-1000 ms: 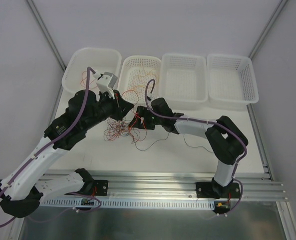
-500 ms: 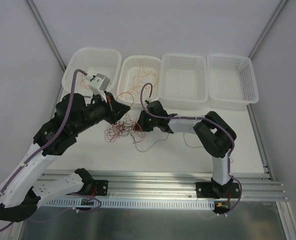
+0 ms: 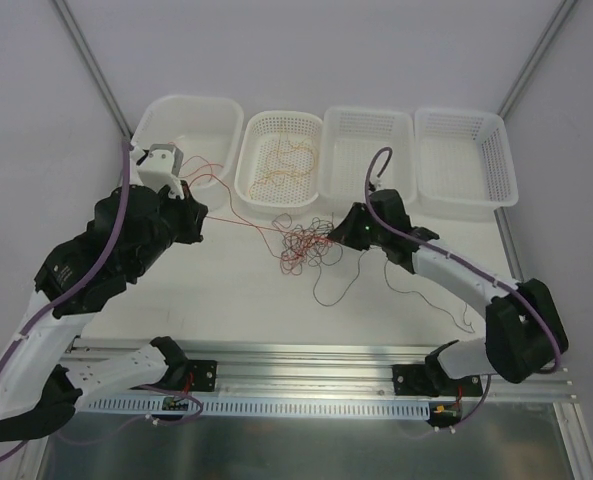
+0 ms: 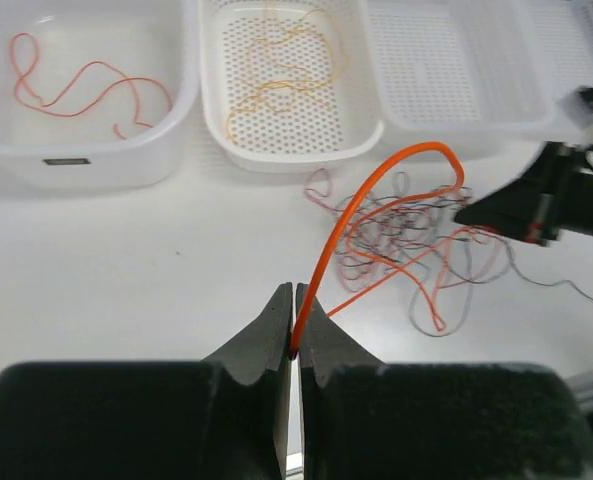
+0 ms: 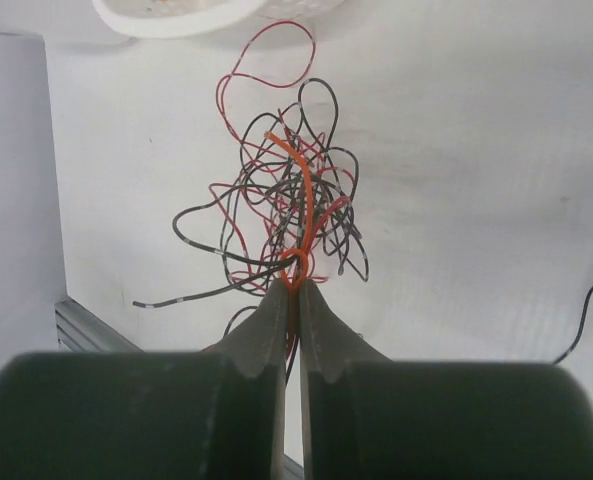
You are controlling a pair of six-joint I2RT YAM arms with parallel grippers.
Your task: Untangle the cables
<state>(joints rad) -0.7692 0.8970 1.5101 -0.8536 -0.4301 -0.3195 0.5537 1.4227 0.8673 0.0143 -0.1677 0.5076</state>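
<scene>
Lining the far edge sat four white plastic baskets [image 3: 368, 210]; left gripper [image 4: 293, 292] clenched one thin orange wire [image 4: 376, 172], right gripper [image 5: 291, 287] one red-black tangle [image 3: 306, 243].

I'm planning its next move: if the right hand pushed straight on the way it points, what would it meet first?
The tangle of cables, lying just beyond the right hand, which is shut on an orange strand of it. The exact gap is hard to judge.

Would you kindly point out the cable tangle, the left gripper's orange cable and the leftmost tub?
cable tangle [image 3: 304, 243]: top view, its centre.
orange cable [image 4: 424, 149]: left wrist view, arc's top.
leftmost tub [image 3: 191, 98]: top view, far rim.
</scene>
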